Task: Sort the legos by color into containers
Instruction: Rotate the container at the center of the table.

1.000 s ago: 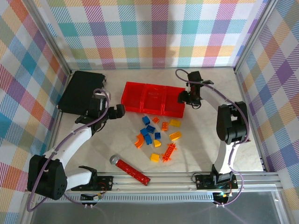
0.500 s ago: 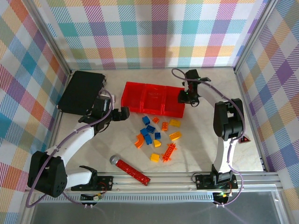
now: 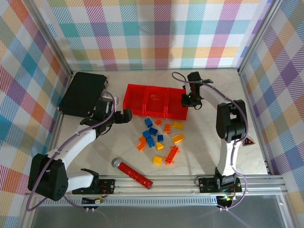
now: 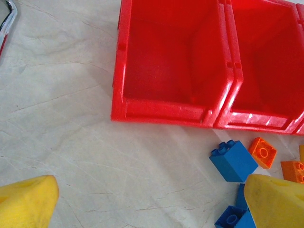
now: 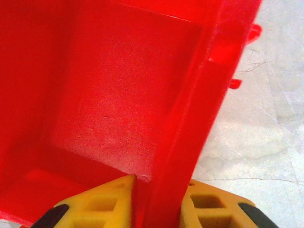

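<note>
Now the right tool [image 5: 159,199] clamps the end wall of the containers [image 5: 95,95].

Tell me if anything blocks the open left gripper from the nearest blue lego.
Nothing visible does. Between the left gripper and the blue lego lies bare table; the red containers sit beyond the lego.

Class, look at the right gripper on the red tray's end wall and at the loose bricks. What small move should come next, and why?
Probably shift the containers straighter with the right gripper. The bricks lie outside the containers, whose bins look empty, and the right gripper is shut on their end wall, likely to move and straighten them.
</note>
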